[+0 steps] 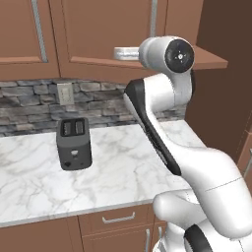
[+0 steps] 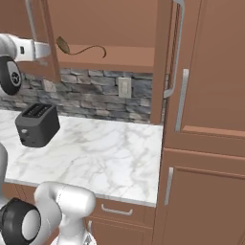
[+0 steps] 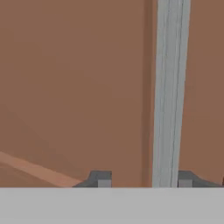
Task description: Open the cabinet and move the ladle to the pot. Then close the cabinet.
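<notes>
While open, cabinet (image 2: 103, 28); toaster (image 1: 74, 142) below.

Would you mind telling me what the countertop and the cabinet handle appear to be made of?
Countertop: looks like polished marble, white with grey veins. Cabinet handle: probably brushed metal, a plain silver-grey bar against the brown wood-look cabinet door.

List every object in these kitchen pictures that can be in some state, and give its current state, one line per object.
cabinet: one door swung open, inside shelf exposed.
ladle: lying on the cabinet shelf, not yet moved.
toaster: upright on the marble counter, slots empty.
gripper: fingers apart, straddling the cabinet's silver bar handle.
drawer: shut.
</notes>
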